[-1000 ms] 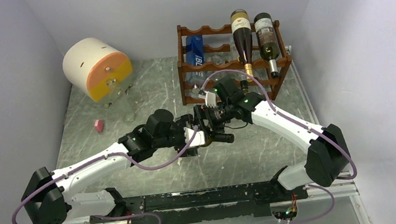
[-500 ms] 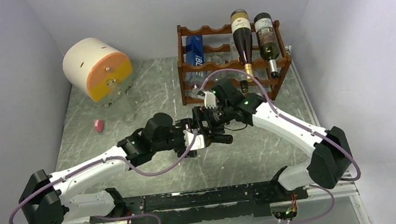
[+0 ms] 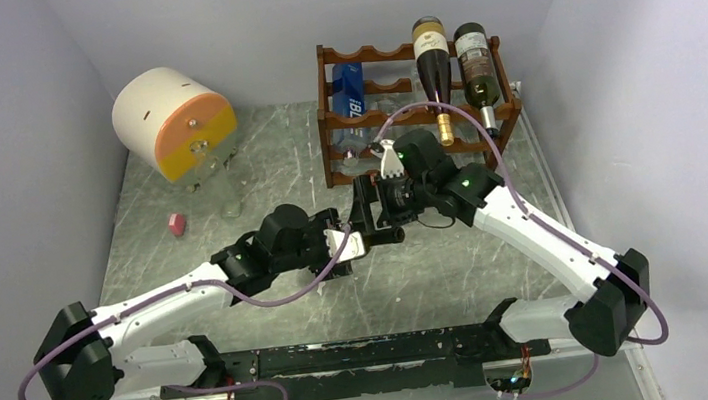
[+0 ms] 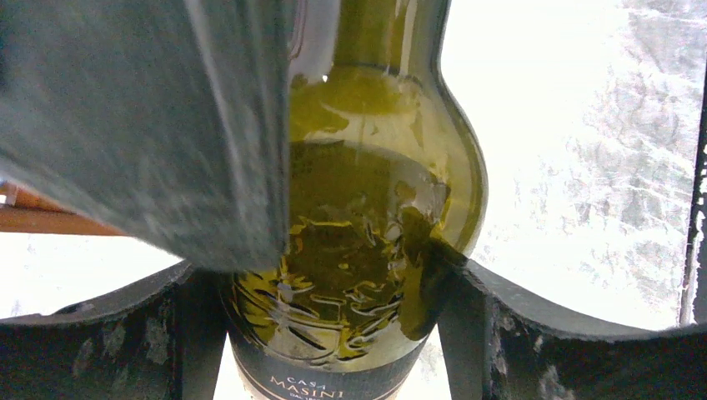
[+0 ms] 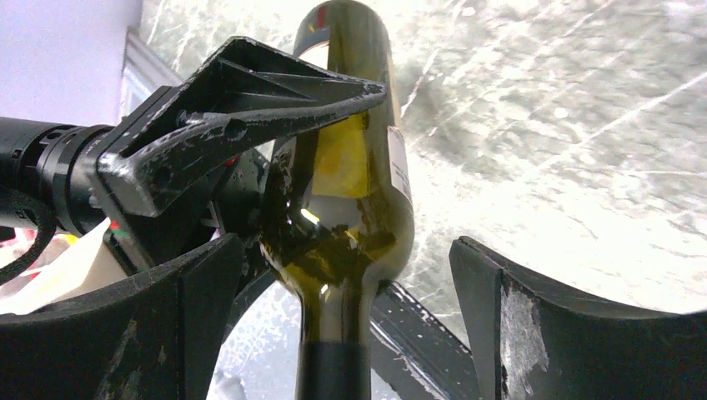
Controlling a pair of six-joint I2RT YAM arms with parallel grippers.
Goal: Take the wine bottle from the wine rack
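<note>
Top view: the wine rack is noted at 1 o'clock on the table, against the back wall. The wine bottle is found off the rack, held above mid-table at about 7 o'clock from it, lying roughly level with its neck towards 3 o'clock. It is seen to be clear of the table. The left claw is seen clamped on the green glass just below the shoulder, one finger on each side, above a label reading CASA MASINI. A grip on the wide body is judged to carry the weight better than one on the neck. The right claw is seen with its jaws wide apart on either side of the neck, and clear air shows at the 3 o'clock finger. Nothing is gripped by it, so the bottle is judged to be carried by the left arm alone. The fill level cannot be read through the tinted glass. On the rack, two dark bottles are laid in the scalloped top rails at its 3 o'clock end, necks towards 6 o'clock, cradled so that rolling is prevented. A blue-labelled bottle is lodged at the 9 o'clock end. A white and orange drum is noted at 10 o'clock.
</note>
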